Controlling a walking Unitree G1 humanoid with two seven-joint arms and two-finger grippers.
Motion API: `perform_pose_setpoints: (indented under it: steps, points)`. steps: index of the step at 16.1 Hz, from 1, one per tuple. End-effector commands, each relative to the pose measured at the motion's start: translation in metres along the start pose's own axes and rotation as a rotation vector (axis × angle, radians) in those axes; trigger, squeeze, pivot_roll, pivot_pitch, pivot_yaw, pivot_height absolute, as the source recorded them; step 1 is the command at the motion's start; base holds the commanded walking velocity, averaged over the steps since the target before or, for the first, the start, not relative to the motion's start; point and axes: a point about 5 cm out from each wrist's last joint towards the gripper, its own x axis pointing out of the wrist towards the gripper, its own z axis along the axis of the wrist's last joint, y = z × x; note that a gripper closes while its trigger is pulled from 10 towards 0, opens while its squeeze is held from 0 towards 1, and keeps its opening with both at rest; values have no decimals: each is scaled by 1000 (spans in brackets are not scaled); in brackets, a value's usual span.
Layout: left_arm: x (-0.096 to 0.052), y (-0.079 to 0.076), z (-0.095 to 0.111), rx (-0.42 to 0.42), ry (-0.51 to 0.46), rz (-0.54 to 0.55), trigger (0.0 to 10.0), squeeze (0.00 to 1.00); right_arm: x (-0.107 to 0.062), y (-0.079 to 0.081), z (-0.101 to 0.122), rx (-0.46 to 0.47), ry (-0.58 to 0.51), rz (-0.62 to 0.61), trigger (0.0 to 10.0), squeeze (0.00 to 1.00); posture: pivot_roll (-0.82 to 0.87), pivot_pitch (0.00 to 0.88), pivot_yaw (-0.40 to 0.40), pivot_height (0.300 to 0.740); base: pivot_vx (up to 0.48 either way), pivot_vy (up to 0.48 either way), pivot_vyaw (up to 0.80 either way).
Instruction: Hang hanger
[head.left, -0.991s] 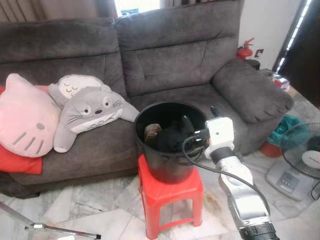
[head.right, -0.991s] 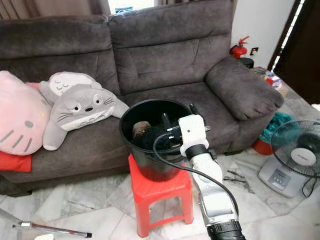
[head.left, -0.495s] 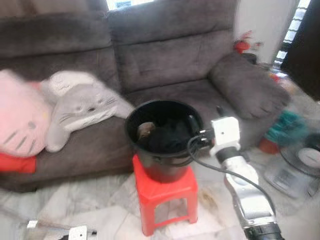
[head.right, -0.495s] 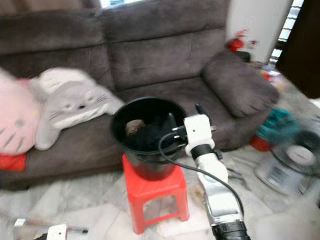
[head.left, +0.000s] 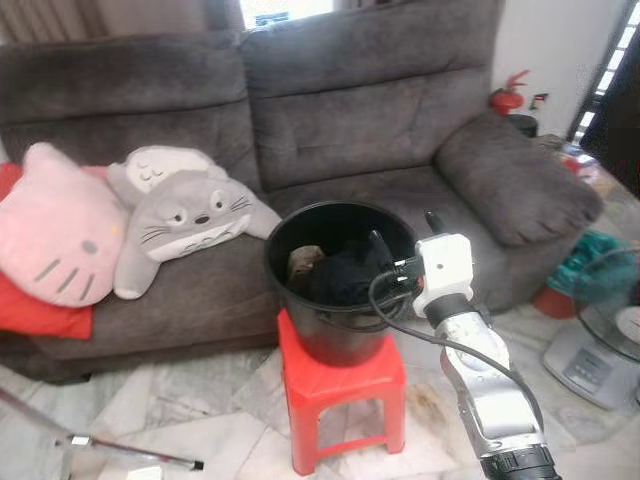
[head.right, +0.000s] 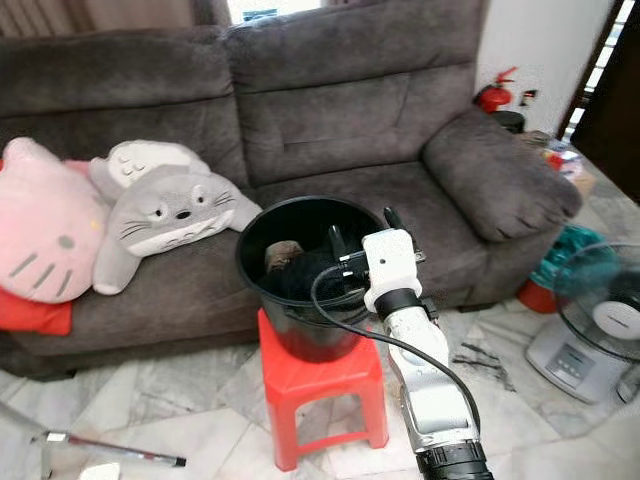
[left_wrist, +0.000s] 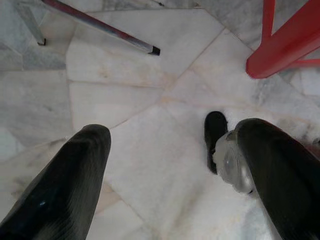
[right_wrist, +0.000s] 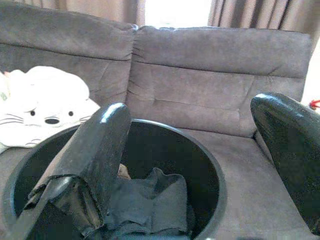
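Note:
A black bucket (head.left: 330, 340) stands on a red plastic stool (head.left: 340, 385) in front of a grey sofa (head.left: 350, 110). Dark crumpled clothes (head.left: 345, 275) and a brownish item (head.left: 303, 262) lie inside it. My right gripper (head.left: 403, 238) is open at the bucket's right rim, one finger over the opening and the other outside it. In the right wrist view the right gripper (right_wrist: 200, 150) spreads wide above the clothes (right_wrist: 150, 200), with nothing held. My left gripper (left_wrist: 170, 175) hangs open over the marble floor (left_wrist: 115, 100).
A grey plush (head.left: 190, 215) and a pink cat cushion (head.left: 55, 235) lie on the sofa's left seat. A metal rod (head.left: 110, 450) lies on the floor at the front left. A floor fan (head.left: 610, 320) and a teal bag (head.left: 580, 255) stand at the right.
The whole picture swung and blurred half a second ago, then settled, so the camera moved. My right gripper stays at the bucket's rim, still open.

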Motion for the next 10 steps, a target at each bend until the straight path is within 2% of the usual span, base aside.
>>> perform_pose_setpoints:
  steps: [1,4,8,10]
  points:
    - [-2,9,-3,1,8,14,10000,0,1,2,3,4,-10,8,10000,0,-111,0,84,740,300,0,0]
    - [-2,9,-4,1,13,14,10000,0,0,4,4,-5,-17,20,10000,0,-110,0,83,740,322,0,508]
    - [-1,-7,-6,6,19,-4,10000,0,1,3,4,6,-17,17,10000,0,-111,0,83,740,326,0,0]
    - [2,-18,0,10,12,-14,10000,0,1,4,4,7,-17,20,10000,0,-113,0,83,740,326,0,0]
